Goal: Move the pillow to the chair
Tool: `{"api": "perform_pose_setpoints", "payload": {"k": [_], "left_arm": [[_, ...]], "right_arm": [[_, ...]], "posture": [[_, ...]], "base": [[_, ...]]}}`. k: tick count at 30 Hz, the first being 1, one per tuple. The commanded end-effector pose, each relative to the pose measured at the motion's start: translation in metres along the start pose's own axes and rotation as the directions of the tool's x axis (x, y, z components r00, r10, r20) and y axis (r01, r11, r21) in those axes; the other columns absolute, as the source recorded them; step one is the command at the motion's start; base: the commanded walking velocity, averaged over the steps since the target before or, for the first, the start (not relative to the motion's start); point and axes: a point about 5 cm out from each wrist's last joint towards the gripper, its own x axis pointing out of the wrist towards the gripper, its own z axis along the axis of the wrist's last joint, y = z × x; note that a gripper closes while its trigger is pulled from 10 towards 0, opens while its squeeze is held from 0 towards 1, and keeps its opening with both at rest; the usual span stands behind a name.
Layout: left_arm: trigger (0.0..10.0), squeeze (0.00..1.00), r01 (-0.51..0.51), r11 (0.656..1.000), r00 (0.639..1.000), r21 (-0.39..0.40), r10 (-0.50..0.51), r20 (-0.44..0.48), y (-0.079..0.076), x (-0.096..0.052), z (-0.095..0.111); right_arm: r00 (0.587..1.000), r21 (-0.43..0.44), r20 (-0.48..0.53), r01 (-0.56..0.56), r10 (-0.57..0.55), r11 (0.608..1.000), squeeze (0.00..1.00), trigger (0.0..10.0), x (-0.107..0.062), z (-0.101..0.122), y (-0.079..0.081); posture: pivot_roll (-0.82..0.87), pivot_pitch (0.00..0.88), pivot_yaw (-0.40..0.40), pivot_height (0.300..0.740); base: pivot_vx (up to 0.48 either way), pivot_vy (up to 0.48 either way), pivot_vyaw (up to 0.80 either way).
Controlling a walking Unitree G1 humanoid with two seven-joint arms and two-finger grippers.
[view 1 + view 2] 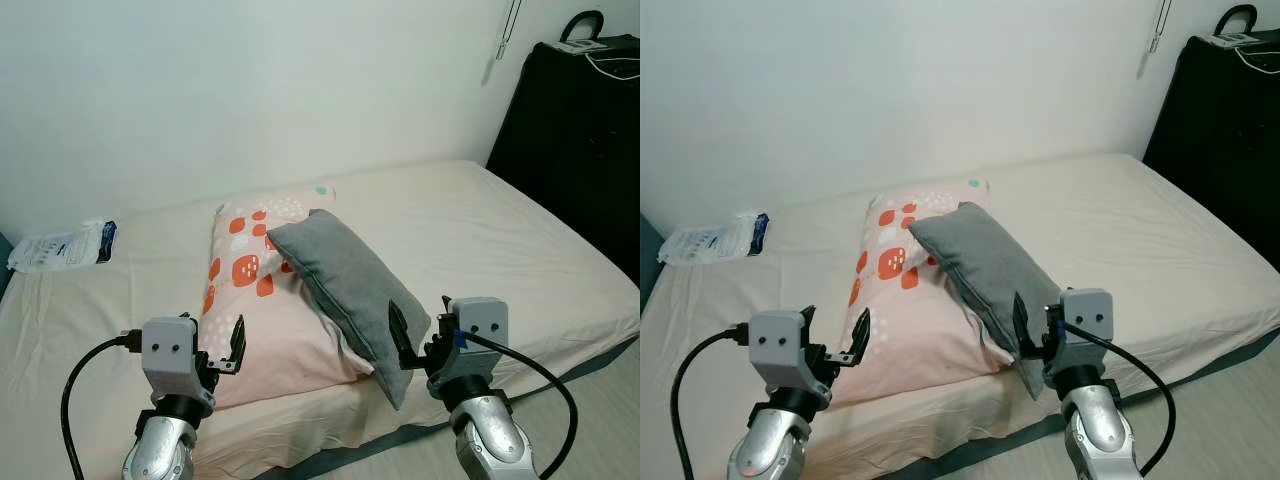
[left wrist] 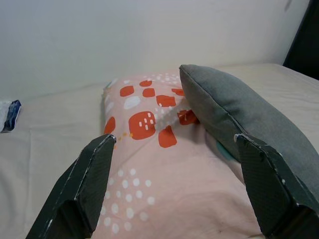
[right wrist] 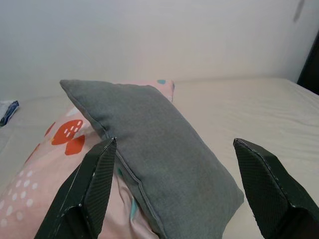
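Note:
A pink pillow [image 1: 262, 310] with orange and white spots lies near the bed's front edge. A grey pillow [image 1: 345, 280] leans across its right side, one corner hanging past the mattress edge. My left gripper [image 1: 215, 350] is open, held low in front of the pink pillow's near left corner and apart from it. In the left wrist view its fingertips [image 2: 105, 143] frame the pink pillow [image 2: 149, 164]. My right gripper [image 1: 420, 335] is open just in front of the grey pillow's lower end. The right wrist view has the grey pillow [image 3: 154, 149] between its fingers.
The cream mattress [image 1: 500, 230] stretches to the right, with a white wall behind it. A white and blue plastic packet [image 1: 65, 247] lies at the far left of the bed. A tall black case [image 1: 585, 130] stands at the right. Floor shows at the lower right.

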Motion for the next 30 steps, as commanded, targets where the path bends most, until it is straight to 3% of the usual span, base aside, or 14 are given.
{"api": "perform_pose_setpoints", "payload": {"k": [1, 4, 9, 18, 19, 27, 28, 29, 30], "left_arm": [[10.0, 0.0, 0.002, 1.0, 1.0, 0.017, -0.002, -0.005, 0.002, 0.001, 0.001], [10.0, 0.0, 0.005, 1.0, 1.0, 0.026, -0.005, -0.004, 0.002, 0.0, 0.003], [10.0, 0.0, -0.006, 1.0, 1.0, 0.027, 0.006, -0.005, 0.003, -0.003, 0.003], [10.0, 0.0, -0.005, 1.0, 1.0, 0.025, 0.006, -0.005, 0.003, -0.004, 0.003], [10.0, 0.0, 0.001, 1.0, 1.0, 0.024, -0.001, -0.006, 0.003, -0.004, 0.003], [10.0, 0.0, 0.034, 0.999, 0.999, 0.023, -0.034, -0.028, -0.001, -0.005, -0.002], [7.9, 0.0, 0.047, 0.999, 0.998, 0.021, -0.046, -0.032, -0.003, -0.006, -0.003], [5.2, 0.0, 0.055, 0.998, 0.998, 0.02, -0.054, -0.034, -0.005, -0.006, -0.004], [5.2, 0.0, 0.055, 0.998, 0.998, 0.02, -0.054, -0.034, -0.005, -0.006, -0.004]], "right_arm": [[1.0, 0.026, 0.011, -0.019, 0.019, 0.999, 1.0, 10.0, 0.001, 0.001, 0.005], [0.999, 0.091, 0.03, -0.038, 0.036, 0.995, 1.0, 10.0, 0.001, 0.004, 0.006], [0.999, 0.11, 0.026, -0.032, 0.029, 0.993, 1.0, 10.0, 0.001, 0.003, 0.006], [0.996, 0.043, 0.044, -0.075, 0.074, 0.996, 1.0, 10.0, -0.003, 0.007, 0.011], [0.998, 0.031, 0.01, -0.066, 0.066, 0.997, 0.0, 10.0, -0.001, 0.003, 0.01], [0.999, 0.073, -0.027, -0.023, 0.025, 0.997, 0.0, 10.0, -0.003, -0.003, 0.004], [0.999, 0.076, -0.036, -0.015, 0.018, 0.997, 0.0, 4.8, -0.004, -0.005, 0.003], [0.999, 0.077, -0.042, -0.01, 0.013, 0.997, 0.0, 1.6, -0.005, -0.006, 0.002], [0.999, 0.077, -0.042, -0.01, 0.013, 0.997, 0.0, 1.6, -0.005, -0.006, 0.002]], "posture": [[0.08, 0.0, -0.038, 0.74], [0.09, 0.0, -0.046, 0.74], [0.09, 0.0, -0.048, 0.74], [0.09, 0.0, -0.04, 0.74], [0.09, 0.0, -0.037, 0.74], [0.08, 0.0, -0.027, 0.74], [0.07, 0.0, -0.025, 0.74], [0.07, 0.0, -0.025, 0.74], [0.07, 0.0, -0.025, 0.74]], "base": [[0.0, 0.0, 0.0], [0.0, 0.0, 0.0], [0.0, 0.0, 0.0], [0.0, 0.0, 0.0], [0.0, 0.0, 0.0], [0.0, 0.0, 0.0], [0.0, 0.0, 0.0], [0.0, 0.0, 0.0], [0.0, 0.0, 0.0]]}}
